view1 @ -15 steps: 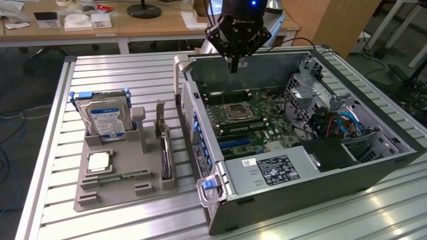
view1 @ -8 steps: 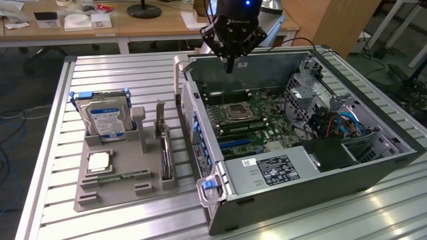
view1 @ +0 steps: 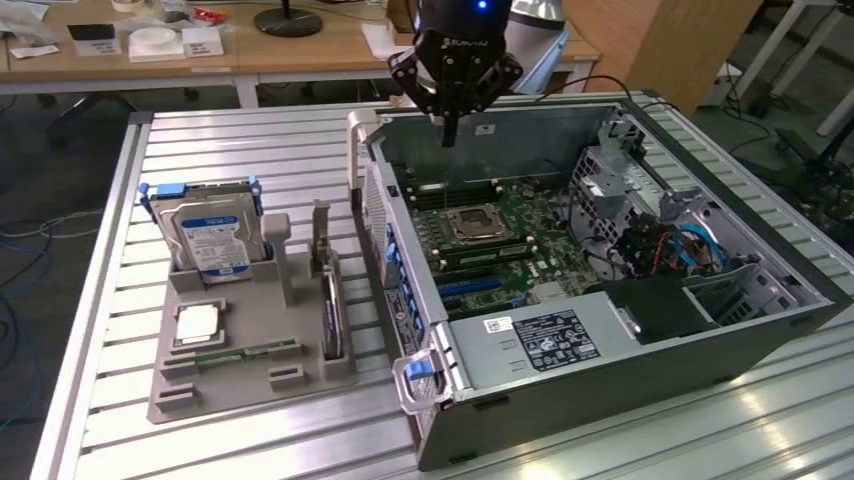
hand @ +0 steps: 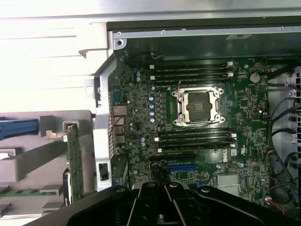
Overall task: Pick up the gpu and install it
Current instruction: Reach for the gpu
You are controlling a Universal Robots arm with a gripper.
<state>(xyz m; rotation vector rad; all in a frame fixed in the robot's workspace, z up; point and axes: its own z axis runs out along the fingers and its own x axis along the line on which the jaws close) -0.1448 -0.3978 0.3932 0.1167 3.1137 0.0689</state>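
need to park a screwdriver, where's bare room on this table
The slatted metal table is bare beyond the grey plastic parts tray, toward its far edge, and along the near edge in front of it. Crowded: the tray itself and the narrow gap to the open dark computer case.

A ribbed aluminium table (view1: 227,150) is carrying two things. An open black desktop computer case (view1: 601,390) is lying on its side on the slats, its interior facing up. A grey moulded parts holder (view1: 214,385) is sitting flat just beside the case, on the exterior view's left of it.
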